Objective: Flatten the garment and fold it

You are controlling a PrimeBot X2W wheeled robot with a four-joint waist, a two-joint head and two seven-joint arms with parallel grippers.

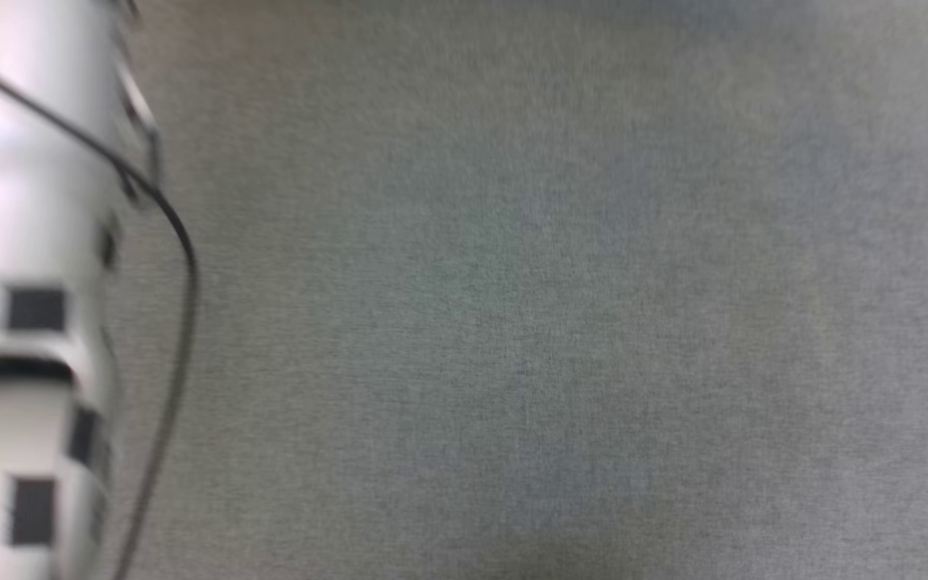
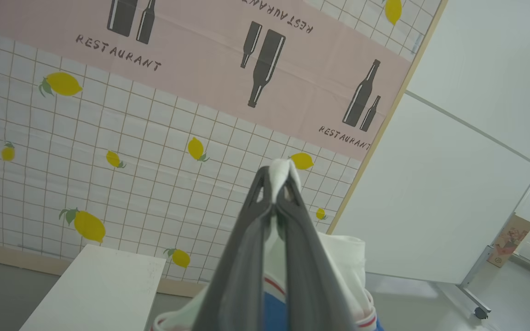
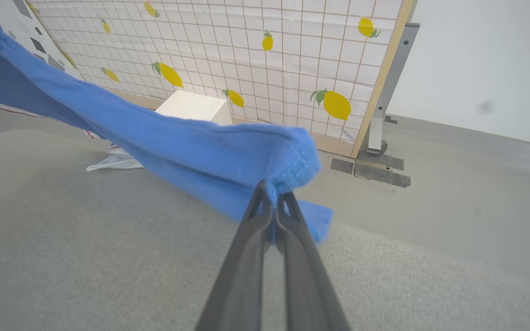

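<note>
Holding up royal-blue jersey garment with white panels and red-and-white striped trim (image 3: 177, 147) above grey woven cloth-covered table (image 3: 85, 257), one claw at each end.
Pinching blue stitched hem with right gripper (image 3: 272, 195), long dark fingers clamped tight on fabric; stretching blue band up-left across right wrist view, trailing a white bit onto table farther back. Clamping white fold with left gripper (image 2: 276, 184), jaws squeezed together on cloth, white tip poking past fingertips, white, red-striped and blue cloth bunching under fingers low in left wrist view. Facing white grid backdrop printed with yellow lemons (image 3: 292, 59), pink band with dark bottles and RESTAURANT lettering (image 2: 200, 59) crossing it, small white box (image 3: 193, 106) sitting at its foot. Showing blurred in head view: pale forearm with black squares (image 1: 21, 242) at left, thin black cable (image 1: 182, 266) curving beside it, over grey cloth.
</note>
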